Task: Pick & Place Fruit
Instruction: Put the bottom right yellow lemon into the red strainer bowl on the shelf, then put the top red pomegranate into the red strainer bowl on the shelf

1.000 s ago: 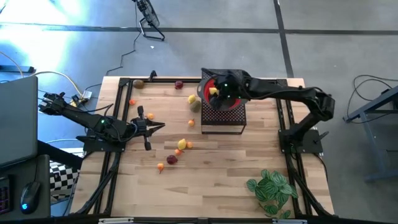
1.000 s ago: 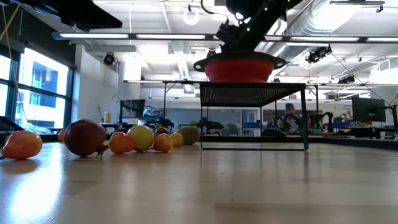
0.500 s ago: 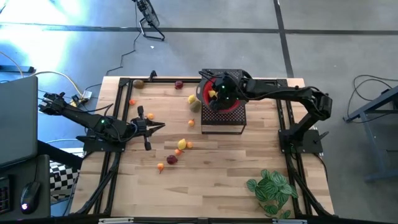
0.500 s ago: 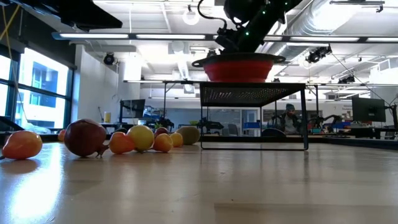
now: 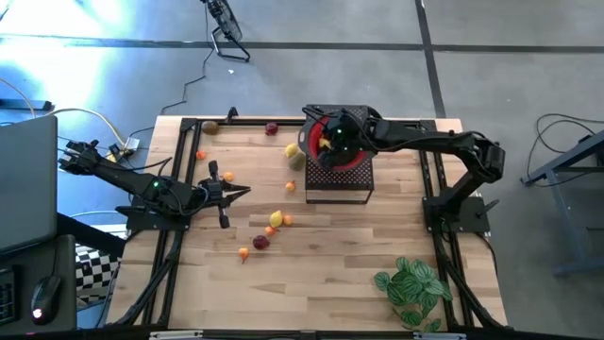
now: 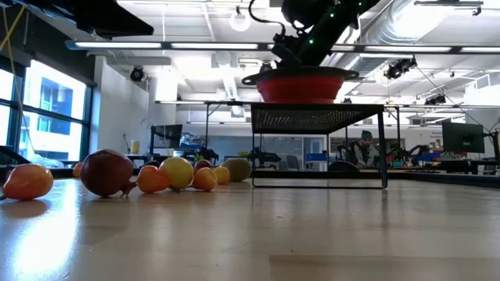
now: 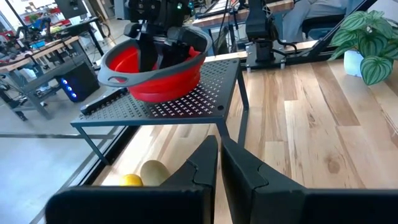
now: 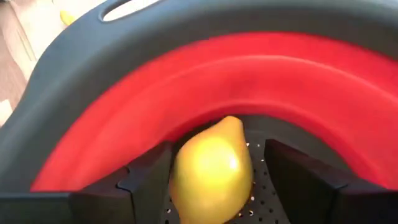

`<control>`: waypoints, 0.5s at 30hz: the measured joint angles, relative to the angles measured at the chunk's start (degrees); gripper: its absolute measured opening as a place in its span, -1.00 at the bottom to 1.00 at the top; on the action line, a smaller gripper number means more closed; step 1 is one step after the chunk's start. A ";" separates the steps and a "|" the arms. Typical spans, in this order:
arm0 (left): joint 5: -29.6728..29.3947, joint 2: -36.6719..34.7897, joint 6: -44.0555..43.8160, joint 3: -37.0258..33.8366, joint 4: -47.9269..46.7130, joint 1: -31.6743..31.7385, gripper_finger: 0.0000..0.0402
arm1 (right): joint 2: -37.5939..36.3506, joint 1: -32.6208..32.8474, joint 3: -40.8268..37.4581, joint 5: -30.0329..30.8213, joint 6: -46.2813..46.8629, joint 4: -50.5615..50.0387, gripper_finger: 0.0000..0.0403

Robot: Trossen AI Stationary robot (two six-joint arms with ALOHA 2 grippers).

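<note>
A red bowl (image 5: 351,162) with a dark rim stands on a black mesh stand (image 5: 338,189) at the table's far middle. My right gripper (image 8: 214,186) reaches down into the bowl, open, with a yellow lemon-like fruit (image 8: 211,165) between its fingers, on or just above the bowl's perforated bottom. Several small fruits lie on the table: a dark red one (image 5: 272,128), a yellow one (image 5: 293,150), a cluster (image 5: 276,220) and others. My left gripper (image 5: 243,192) waits shut at the table's left, holding nothing. My right gripper has one finger (image 8: 152,180) right beside the yellow fruit's side (image 8: 177,177); I cannot tell whether it touches. The other finger (image 8: 298,180) stands apart from the fruit, with a strip of the bowl's bottom showing between them. The fingers come from above, slanting down into the bowl.
A green leafy plant (image 5: 412,288) stands at the table's near right. Black frame rails run along the table's left and right sides. In the low view the fruits (image 6: 105,172) lie in a row left of the stand (image 6: 319,148). A person sits far behind the table.
My right gripper has gone a little down, deeper into the red bowl, with the yellow fruit between its fingers. It is still moving.
</note>
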 joint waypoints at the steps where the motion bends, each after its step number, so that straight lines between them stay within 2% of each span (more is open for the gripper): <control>1: 0.00 -0.01 0.01 0.00 -0.01 0.01 -0.92 | -0.44 0.00 -0.01 0.07 -0.53 -0.17 0.27; 15: 0.02 -0.02 0.01 0.00 -0.05 0.01 -0.92 | -14.48 0.94 0.00 -0.04 -1.52 1.33 0.26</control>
